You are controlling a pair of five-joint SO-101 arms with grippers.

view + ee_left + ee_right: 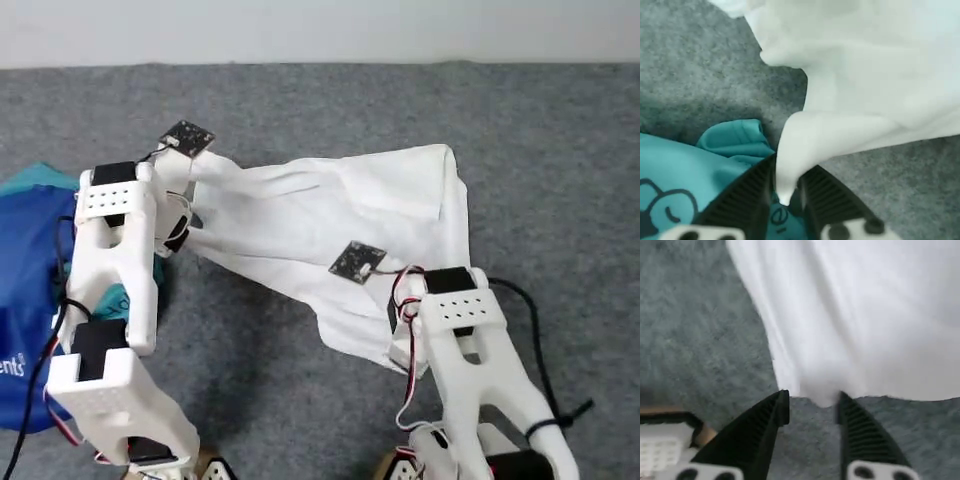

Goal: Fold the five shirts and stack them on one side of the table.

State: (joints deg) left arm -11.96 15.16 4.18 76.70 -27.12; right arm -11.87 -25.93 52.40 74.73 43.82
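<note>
High view: white shirt [320, 210], rumpled and creased, partly spread across the middle of the grey counter [560, 150] between the left arm [115, 260] and right arm [460, 330], with a blue shirt [25, 260] heaped at the left edge. Left wrist view: left gripper [787, 175], fingers [755, 185] clenched on a hanging fold of the white shirt, above a teal shirt [735, 140]. Right wrist view: right gripper [812, 402], fingers [770, 415] spread apart, a bump of the white shirt's edge lying between their tips on the counter.
</note>
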